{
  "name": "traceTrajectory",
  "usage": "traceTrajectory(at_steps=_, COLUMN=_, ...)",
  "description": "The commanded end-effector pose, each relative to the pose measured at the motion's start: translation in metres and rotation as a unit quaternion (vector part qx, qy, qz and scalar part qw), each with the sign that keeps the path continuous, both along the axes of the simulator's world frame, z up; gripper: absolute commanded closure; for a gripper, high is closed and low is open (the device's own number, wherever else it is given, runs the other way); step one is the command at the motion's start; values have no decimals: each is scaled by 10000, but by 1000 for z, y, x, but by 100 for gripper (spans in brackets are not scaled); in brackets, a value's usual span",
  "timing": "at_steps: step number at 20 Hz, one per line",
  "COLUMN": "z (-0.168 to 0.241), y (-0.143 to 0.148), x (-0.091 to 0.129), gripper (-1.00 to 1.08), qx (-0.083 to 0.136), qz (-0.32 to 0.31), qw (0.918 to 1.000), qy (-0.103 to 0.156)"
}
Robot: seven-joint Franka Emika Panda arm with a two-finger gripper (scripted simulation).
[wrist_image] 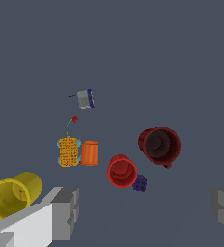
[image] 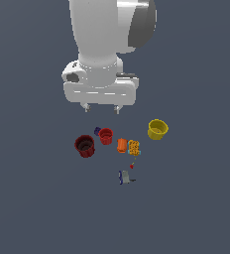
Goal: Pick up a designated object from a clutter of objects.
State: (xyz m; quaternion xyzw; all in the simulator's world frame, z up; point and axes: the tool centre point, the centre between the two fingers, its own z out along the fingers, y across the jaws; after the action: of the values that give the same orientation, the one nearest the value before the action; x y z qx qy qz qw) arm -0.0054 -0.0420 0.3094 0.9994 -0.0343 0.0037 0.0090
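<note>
The small bright red cup (image: 106, 135) stands upright in the clutter, between the larger dark red cup (image: 85, 146) and the orange cylinder (image: 121, 145). In the wrist view the bright red cup (wrist_image: 122, 171) sits beside the tiny purple piece (wrist_image: 140, 183) and near the dark red cup (wrist_image: 159, 145). My gripper (image: 102, 108) hangs open and empty above and a little behind the bright red cup. In the wrist view its fingers (wrist_image: 65, 212) stand wide apart, the gripper (wrist_image: 145, 210) holding nothing.
A yellow cup (image: 157, 129) stands at the exterior view's right. An orange-yellow speckled block (image: 134, 147) lies beside the orange cylinder. A small grey-blue item (image: 124, 177) and a tiny red piece (image: 132, 166) lie nearer the camera. The floor is plain grey.
</note>
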Motion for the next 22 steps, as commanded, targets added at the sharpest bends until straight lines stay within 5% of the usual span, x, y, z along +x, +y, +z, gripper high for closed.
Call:
traceTrajectory(at_steps=1, z=-10, y=0, x=-1, gripper=-92, qx=11, qz=-145, qw=9999, qy=2)
traceTrajectory(at_steps=11, z=-82, y=-1, x=-13, gripper=-92, qx=74, qz=-1214, qw=9926, qy=-1)
traceTrajectory(at_steps=22, z=-170, y=-3, x=-48, gripper=-92, qx=108, qz=-2679, qw=9634, qy=2)
